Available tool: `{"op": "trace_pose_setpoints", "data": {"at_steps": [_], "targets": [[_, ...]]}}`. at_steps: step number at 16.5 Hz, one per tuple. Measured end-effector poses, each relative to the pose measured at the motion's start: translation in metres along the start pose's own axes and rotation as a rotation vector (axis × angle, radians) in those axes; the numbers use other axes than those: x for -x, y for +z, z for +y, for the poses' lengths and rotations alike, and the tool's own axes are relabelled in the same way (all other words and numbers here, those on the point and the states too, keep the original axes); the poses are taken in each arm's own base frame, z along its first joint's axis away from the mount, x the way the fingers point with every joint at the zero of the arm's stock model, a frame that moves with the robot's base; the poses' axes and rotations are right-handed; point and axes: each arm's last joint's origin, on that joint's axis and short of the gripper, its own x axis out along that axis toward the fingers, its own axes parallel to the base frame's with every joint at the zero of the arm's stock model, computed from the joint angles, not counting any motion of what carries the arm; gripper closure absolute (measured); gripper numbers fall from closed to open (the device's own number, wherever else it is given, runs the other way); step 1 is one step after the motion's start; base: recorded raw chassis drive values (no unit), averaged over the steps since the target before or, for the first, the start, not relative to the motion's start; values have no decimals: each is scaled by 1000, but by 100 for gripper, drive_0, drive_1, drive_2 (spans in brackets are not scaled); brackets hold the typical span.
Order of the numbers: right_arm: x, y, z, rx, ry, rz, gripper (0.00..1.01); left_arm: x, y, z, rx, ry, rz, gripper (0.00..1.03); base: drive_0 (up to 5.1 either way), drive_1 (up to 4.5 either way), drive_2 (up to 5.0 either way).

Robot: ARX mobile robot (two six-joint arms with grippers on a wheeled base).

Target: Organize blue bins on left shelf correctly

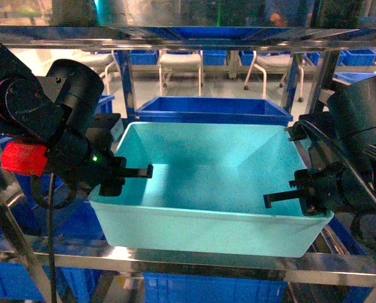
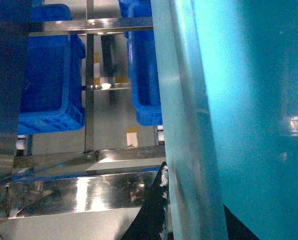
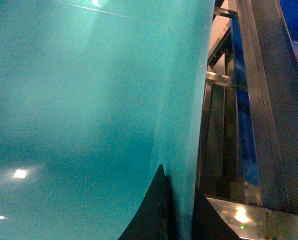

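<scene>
Behind the rack, a bright room shows white chairs (image 1: 180, 65) on a pale floor and more dark-blue crates along the far side. Steel beams of the left shelf (image 1: 194, 264) cross the head view above and below, and the front beam runs just under the light turquoise bin (image 1: 207, 183).

This bin sits in the middle of the shelf level, its open side up, with nothing visible inside. A deeper dark-blue crate (image 1: 212, 109) stands directly behind it, touching or nearly touching its back rim. More blue crates are on the level below.

Both arms hold the bin by its side walls. The left gripper (image 1: 115, 178) clamps the left rim — one black finger (image 1: 137, 171) reaches inside the bin, the other is outside the wall. In the left wrist view the rim of the bin passes between the dark fingers (image 2: 151, 210), so this claw is closed on the wall.

The right gripper (image 1: 308, 192) does the same on the right rim, with one finger (image 1: 282, 198) pointing into the bin. The right wrist view shows the turquoise wall (image 3: 181, 150) pinched between two black fingertips (image 3: 154, 210), beside the steel posts of the shelf (image 3: 269, 125).
</scene>
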Motion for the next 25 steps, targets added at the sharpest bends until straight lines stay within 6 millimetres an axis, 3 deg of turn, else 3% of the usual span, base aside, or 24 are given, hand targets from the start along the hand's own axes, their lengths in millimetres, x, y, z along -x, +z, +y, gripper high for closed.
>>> {"op": "trace_pose_setpoints", "data": {"at_steps": [10, 22, 25], "targets": [[1, 1, 5, 14, 1, -17, 99, -2, 2, -1, -2, -2, 10, 97, 0, 0, 0], [-38, -24, 8, 62, -20, 117, 99, -61, -5, -17, -44, -18, 165, 97, 0, 0, 0], [-43, -30, 7, 70, -16, 127, 99, -66, -6, -21, -57, -12, 182, 97, 0, 0, 0]]}}
